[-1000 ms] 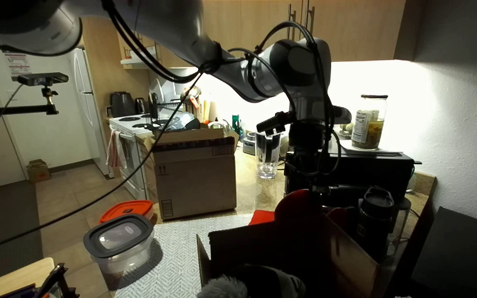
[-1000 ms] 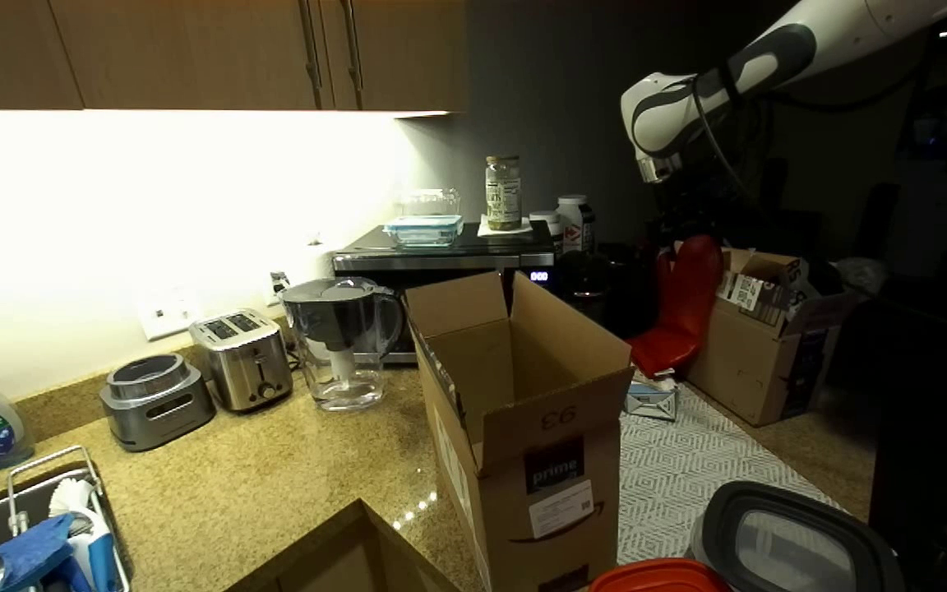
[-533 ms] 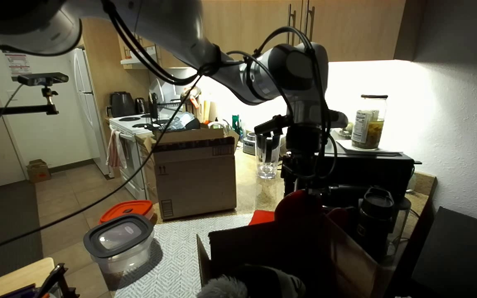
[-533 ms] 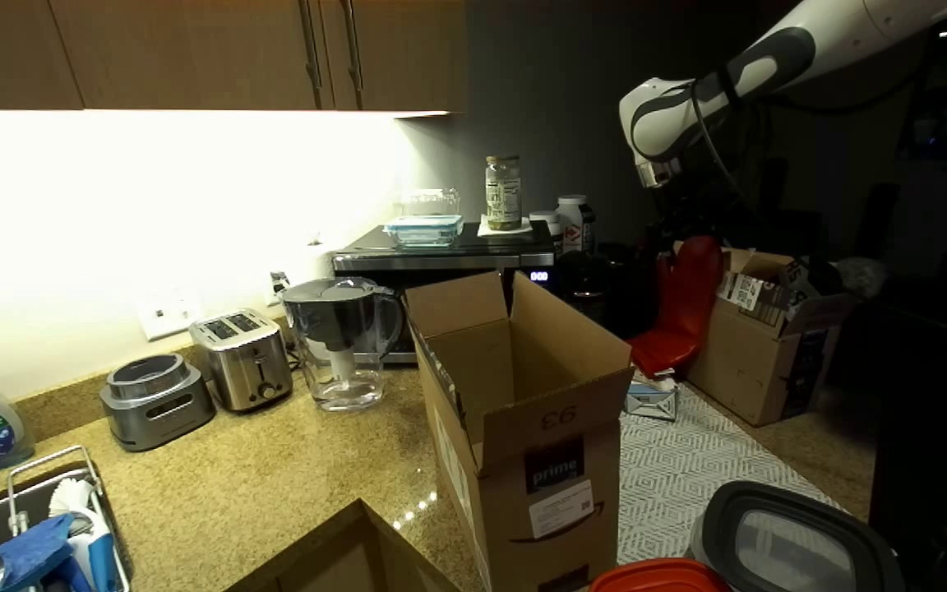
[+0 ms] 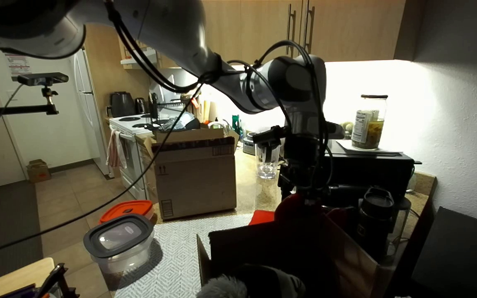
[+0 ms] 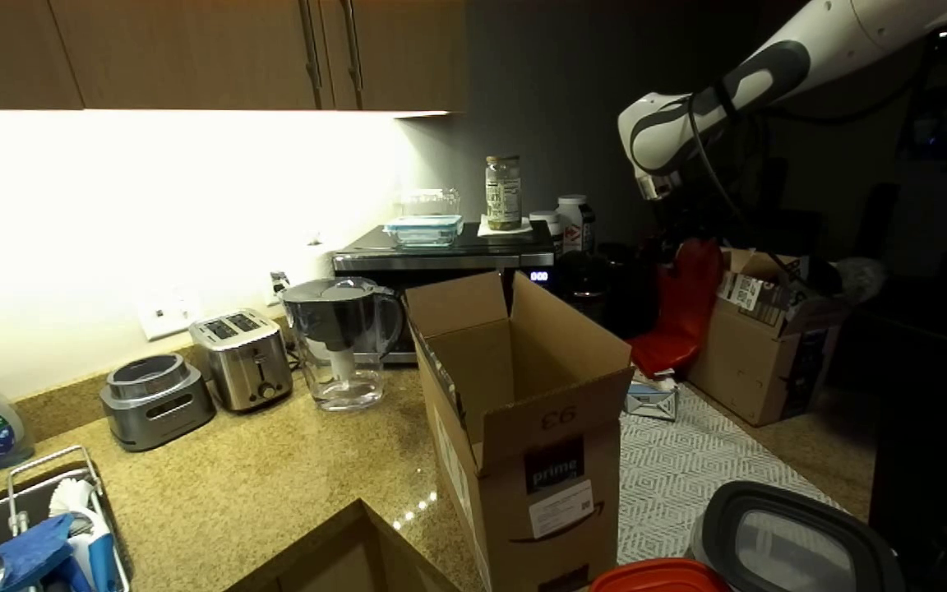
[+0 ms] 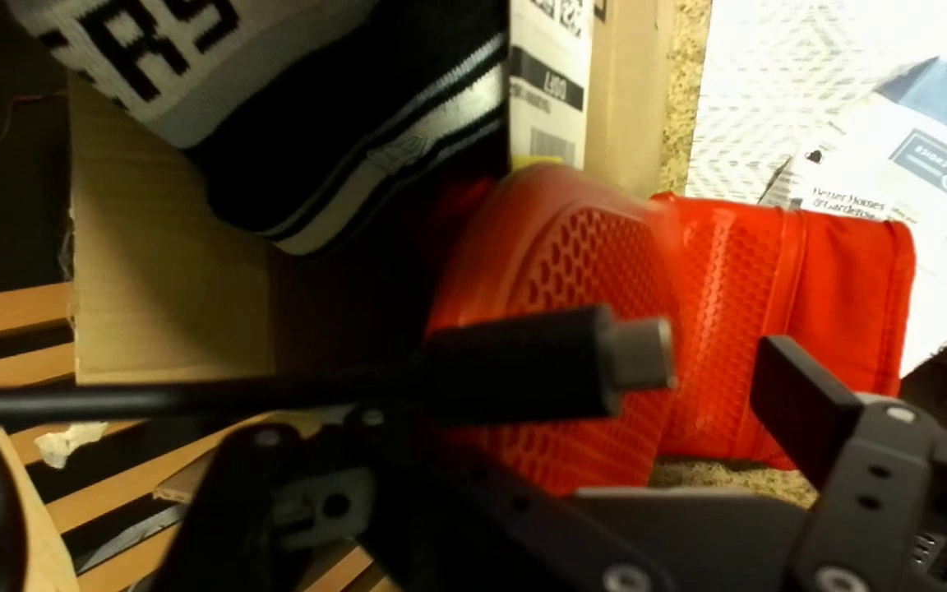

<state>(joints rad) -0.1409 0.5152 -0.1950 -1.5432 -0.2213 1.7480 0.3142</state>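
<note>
Jaws spread wide on the black two-finger gripper (image 7: 576, 411), nothing clamped, and right below them stands the red, honeycomb-textured oven mitt (image 7: 597, 263); touching or not, I can't tell! In the wrist view its flat end runs toward two o'clock, reaching white-and-blue printed packaging (image 7: 884, 164). Near eleven, a black, grey and white knit hat (image 7: 358, 123) sits in the tan cardboard box (image 7: 161, 321), just beside the mitt.

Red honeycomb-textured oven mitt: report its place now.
In an exterior view, the red oven mitt is right of centre, just left of the farther brown cardboard box, near the blue-and-white packaging.
</note>
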